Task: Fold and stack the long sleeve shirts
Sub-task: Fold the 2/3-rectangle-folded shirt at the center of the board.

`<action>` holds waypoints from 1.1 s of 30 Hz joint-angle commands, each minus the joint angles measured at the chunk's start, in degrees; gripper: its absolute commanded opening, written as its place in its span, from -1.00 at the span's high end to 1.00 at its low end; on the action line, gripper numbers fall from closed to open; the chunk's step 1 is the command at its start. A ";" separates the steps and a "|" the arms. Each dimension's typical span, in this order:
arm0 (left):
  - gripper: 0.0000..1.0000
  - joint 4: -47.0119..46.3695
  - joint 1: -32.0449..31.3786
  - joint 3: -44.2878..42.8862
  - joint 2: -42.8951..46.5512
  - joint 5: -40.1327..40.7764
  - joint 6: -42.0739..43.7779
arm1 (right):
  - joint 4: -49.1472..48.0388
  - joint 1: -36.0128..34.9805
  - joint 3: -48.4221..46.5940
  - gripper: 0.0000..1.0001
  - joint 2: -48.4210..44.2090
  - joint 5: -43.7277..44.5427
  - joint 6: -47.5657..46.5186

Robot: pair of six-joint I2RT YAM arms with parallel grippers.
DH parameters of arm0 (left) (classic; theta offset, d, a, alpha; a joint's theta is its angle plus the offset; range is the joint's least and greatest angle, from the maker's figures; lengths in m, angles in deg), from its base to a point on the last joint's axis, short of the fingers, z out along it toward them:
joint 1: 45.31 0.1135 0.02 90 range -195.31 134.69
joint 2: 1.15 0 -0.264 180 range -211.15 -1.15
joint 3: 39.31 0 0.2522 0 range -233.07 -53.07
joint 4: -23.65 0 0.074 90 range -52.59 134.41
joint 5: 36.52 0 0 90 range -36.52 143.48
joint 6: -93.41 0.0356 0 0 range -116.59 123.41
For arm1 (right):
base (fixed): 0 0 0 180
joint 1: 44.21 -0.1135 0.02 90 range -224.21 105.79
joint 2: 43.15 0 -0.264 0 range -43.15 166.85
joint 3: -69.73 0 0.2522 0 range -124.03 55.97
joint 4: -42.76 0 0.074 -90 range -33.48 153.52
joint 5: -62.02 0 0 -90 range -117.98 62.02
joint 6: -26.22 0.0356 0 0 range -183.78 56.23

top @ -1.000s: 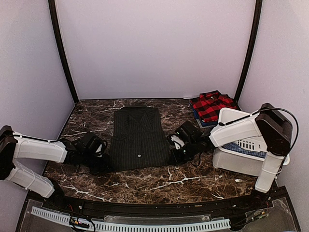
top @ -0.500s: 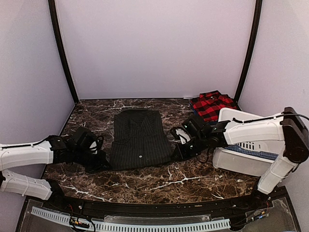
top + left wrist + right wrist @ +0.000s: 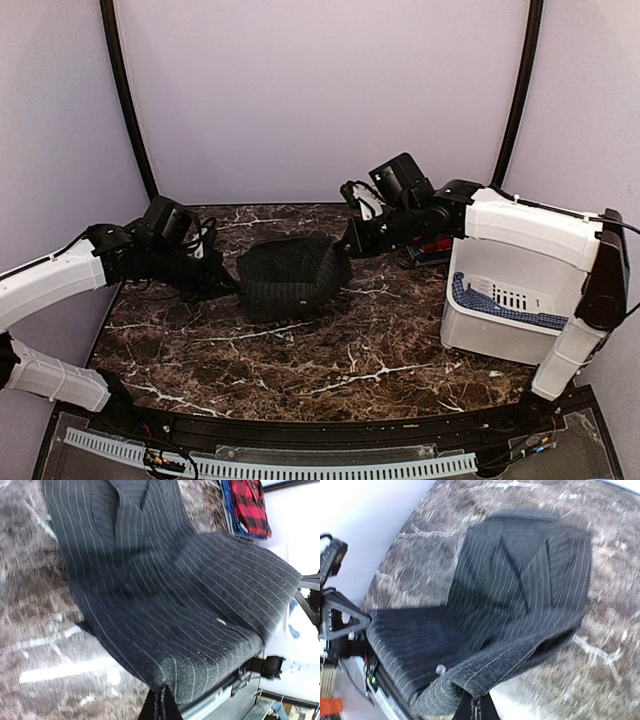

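The dark charcoal pinstripe shirt (image 3: 288,275) lies mid-table with its near hem lifted and carried back over its body. My left gripper (image 3: 228,282) is shut on the hem's left corner (image 3: 172,687). My right gripper (image 3: 347,243) is shut on the hem's right corner (image 3: 470,687). The collar (image 3: 522,575) lies flat on the table at the far end. The red-and-black plaid shirt (image 3: 432,243) lies folded at the back right, mostly hidden behind my right arm; it also shows in the left wrist view (image 3: 250,505).
A white plastic bin (image 3: 505,315) with blue checked cloth over its rim stands at the right, near the right arm. The dark marble table (image 3: 330,360) has purple walls on three sides and black corner posts.
Both grippers have closed on the shirt's near hem corners, lifted them and carried them toward the back, folding the lower half up over the shirt.
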 commanded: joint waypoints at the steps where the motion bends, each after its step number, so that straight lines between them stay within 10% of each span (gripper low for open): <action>1: 1.00 -5.70 9.60 -2.73 -8.58 -5.05 7.01 | -2.50 5.57 -9.13 1.00 10.56 0.89 -3.14; 14: 1.00 -32.34 25.94 -26.40 -55.21 -16.45 8.65 | -3.83 15.40 -53.24 1.00 54.16 -1.21 0.61; 23: 1.00 -34.14 24.61 -20.53 -53.88 -17.32 7.41 | -8.44 12.35 -35.53 1.00 47.58 -2.24 -0.51; 33: 1.00 -33.34 18.09 4.78 -26.82 -10.19 3.85 | -12.71 4.15 -6.80 1.00 26.79 3.37 -1.94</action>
